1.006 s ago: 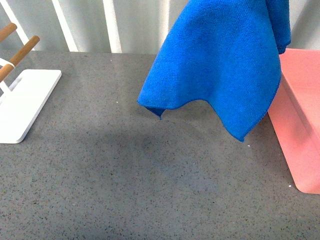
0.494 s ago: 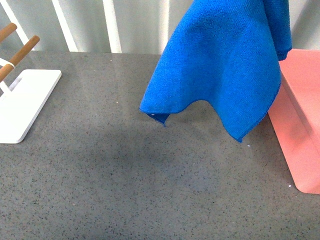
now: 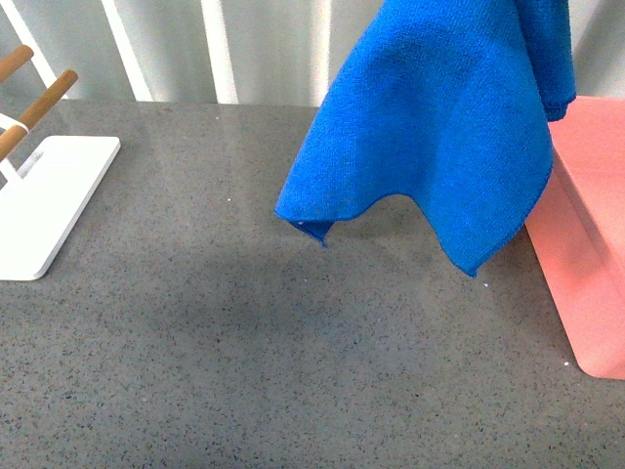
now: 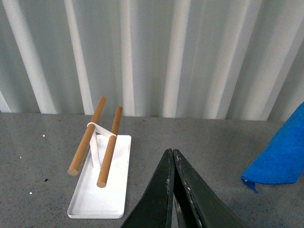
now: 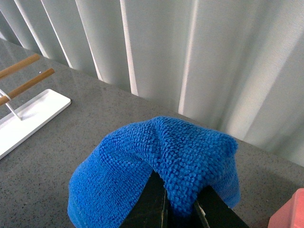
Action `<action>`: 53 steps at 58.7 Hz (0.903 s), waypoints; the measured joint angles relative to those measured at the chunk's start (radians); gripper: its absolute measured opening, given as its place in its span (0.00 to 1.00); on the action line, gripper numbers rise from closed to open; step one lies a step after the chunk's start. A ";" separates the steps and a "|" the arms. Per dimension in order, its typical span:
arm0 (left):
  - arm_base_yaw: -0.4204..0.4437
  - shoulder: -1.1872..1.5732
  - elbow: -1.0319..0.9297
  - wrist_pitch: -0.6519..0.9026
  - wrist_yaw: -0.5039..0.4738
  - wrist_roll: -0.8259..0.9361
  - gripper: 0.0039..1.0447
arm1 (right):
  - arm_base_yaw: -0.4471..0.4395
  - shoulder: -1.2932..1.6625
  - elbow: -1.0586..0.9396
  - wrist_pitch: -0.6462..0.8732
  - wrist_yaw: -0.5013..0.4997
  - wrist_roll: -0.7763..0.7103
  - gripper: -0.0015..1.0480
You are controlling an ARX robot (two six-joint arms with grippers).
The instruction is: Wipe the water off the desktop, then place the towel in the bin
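Note:
The blue towel [image 3: 444,127] hangs in the air over the grey speckled desktop [image 3: 244,322], its lower corners clear of the surface. It drapes beside the left wall of the salmon-pink bin [image 3: 586,254] at the right edge. In the right wrist view my right gripper [image 5: 179,199] is shut on a bunched fold of the towel [image 5: 161,161], with a corner of the bin [image 5: 289,213] nearby. My left gripper [image 4: 172,154] is shut with nothing in it, above the desktop [image 4: 213,142]; the towel's corner [image 4: 280,161] shows off to one side. Neither gripper shows in the front view.
A flat white stand [image 3: 44,200] with two wooden pegs [image 3: 39,103] sits at the desktop's left; the same stand [image 4: 102,183] lies close by the left gripper. A white corrugated wall [image 3: 225,49] runs behind the desktop.
The hanging towel has drifted slightly to the right, toward the bin. The stand and bin have not moved.

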 joint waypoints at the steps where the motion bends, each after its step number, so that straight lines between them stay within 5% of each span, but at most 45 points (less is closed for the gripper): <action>1: 0.000 -0.007 0.000 -0.007 0.000 0.000 0.03 | 0.000 -0.001 0.000 -0.001 0.000 0.000 0.03; 17: 0.000 -0.077 0.000 -0.078 0.000 0.000 0.03 | 0.011 -0.014 0.000 -0.023 0.015 -0.007 0.03; 24: 0.000 -0.233 0.000 -0.251 0.000 0.000 0.03 | 0.018 -0.022 0.000 -0.024 0.017 -0.012 0.03; 43: 0.000 -0.249 0.000 -0.255 0.000 0.000 0.03 | 0.048 -0.007 0.019 -0.100 0.120 0.000 0.03; 53: 0.000 -0.249 0.000 -0.256 0.000 0.000 0.29 | 0.110 0.102 0.093 -0.282 0.266 0.077 0.03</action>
